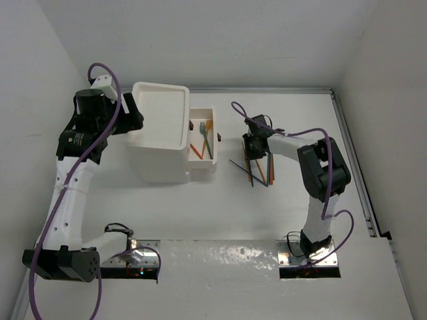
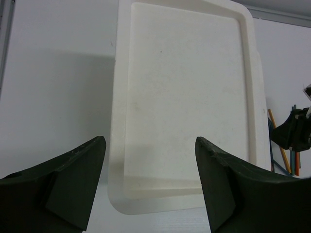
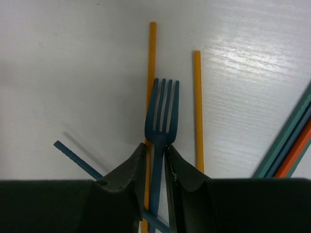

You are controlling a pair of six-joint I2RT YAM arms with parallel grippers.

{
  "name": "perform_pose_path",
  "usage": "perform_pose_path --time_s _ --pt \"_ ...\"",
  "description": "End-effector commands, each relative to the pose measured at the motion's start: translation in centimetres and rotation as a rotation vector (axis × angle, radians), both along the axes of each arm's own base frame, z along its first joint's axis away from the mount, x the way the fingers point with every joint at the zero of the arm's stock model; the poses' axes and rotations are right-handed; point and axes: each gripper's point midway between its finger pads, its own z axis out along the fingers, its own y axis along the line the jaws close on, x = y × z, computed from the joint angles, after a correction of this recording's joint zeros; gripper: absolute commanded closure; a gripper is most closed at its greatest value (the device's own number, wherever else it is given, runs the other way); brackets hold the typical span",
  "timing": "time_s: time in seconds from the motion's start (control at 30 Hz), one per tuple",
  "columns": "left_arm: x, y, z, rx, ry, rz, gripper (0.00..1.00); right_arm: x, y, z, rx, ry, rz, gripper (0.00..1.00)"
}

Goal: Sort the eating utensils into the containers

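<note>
Overhead view with both wrist views. The white drawer unit (image 1: 160, 157) stands on the table (image 1: 220, 220), left of centre, with its tray-like top (image 2: 184, 97) bare. One drawer (image 1: 203, 168) is pulled out to the unit's right. It holds orange and teal-green utensils (image 1: 206, 141) lying lengthwise, and its dark knob (image 1: 219, 137) faces the right arm.

The left gripper (image 2: 149, 143) hovers over the near corner of the tray-like top. Its fingers (image 2: 82, 170) are spread wide and grasp nothing.

The right gripper (image 3: 156, 148) points down at the loose utensils (image 1: 257, 170) on the table, just right of the open drawer. Its fingers (image 3: 129, 172) are closing on the handle of a blue fork (image 3: 162, 111), whose tines point away from the wrist. The fork crosses one orange stick (image 3: 151, 73), and a second orange stick (image 3: 197, 97) lies parallel just beside it. A ridged blue stick (image 3: 73, 158) runs obliquely under the fingers. A bundle of teal, blue and orange sticks (image 3: 291, 141) lies at the right edge of that view. The fork is resting on the table.
</note>
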Motion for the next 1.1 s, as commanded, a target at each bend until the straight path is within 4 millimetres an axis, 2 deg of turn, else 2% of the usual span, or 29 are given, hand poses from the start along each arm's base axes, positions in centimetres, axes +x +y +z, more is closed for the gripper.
perform_pose_path --time_s 0.0,0.23,0.43,0.67,0.77,1.07 --pt "-0.3 -0.3 1.1 0.014 -0.042 -0.016 0.28 0.8 -0.2 -0.6 -0.013 -0.011 -0.009 0.8" --pt "-0.1 -0.2 1.0 0.017 -0.041 -0.016 0.28 0.6 -0.4 -0.6 -0.008 -0.011 0.0 1.0" --pt "0.1 -0.4 1.2 0.014 -0.047 -0.022 0.28 1.4 -0.9 1.5 -0.041 -0.06 0.021 1.0" --pt "0.3 -0.6 1.1 0.007 -0.05 -0.028 0.28 2.1 -1.9 5.7 -0.075 -0.164 0.018 1.0" --pt "0.4 -0.7 1.0 0.003 -0.051 -0.033 0.28 2.4 -2.1 6.8 -0.085 -0.197 0.024 1.0" --pt "0.3 -0.7 0.9 -0.003 -0.051 -0.033 0.28 3.2 -1.0 8.2 -0.024 -0.242 0.017 1.0"
